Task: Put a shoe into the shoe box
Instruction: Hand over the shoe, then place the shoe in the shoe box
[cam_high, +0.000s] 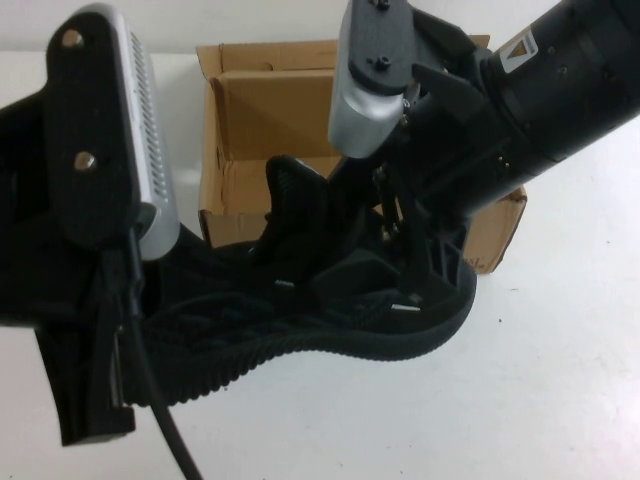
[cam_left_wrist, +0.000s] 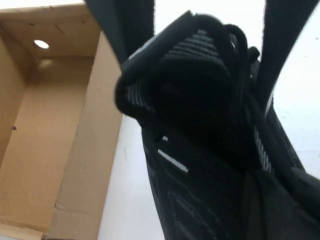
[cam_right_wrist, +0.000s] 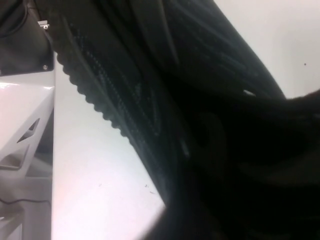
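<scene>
the black athletic sneaker with a ridged black sole and small white dash marks (cam_high: 330, 320) is hanging well above the white worktop (cam_high: 540, 400) in front of the brown corrugated cardboard shoe box (cam_high: 270, 110), its long axis running left to right across the high view, roughly along the box's near wall. the box is sitting open and empty just beyond it, so the coming move looks to turn on carrying the shoe away from the robot and over that near wall. the left pincer (cam_left_wrist: 200, 100) is at the shoe's left end, its two fingers pinching the padded collar between them. the right pincer (cam_high: 420, 270) is pressing in at the shoe's right half; i cannot tell how it is set. both arms are equally near. counting: one shoe, one box, two pincers.
</scene>
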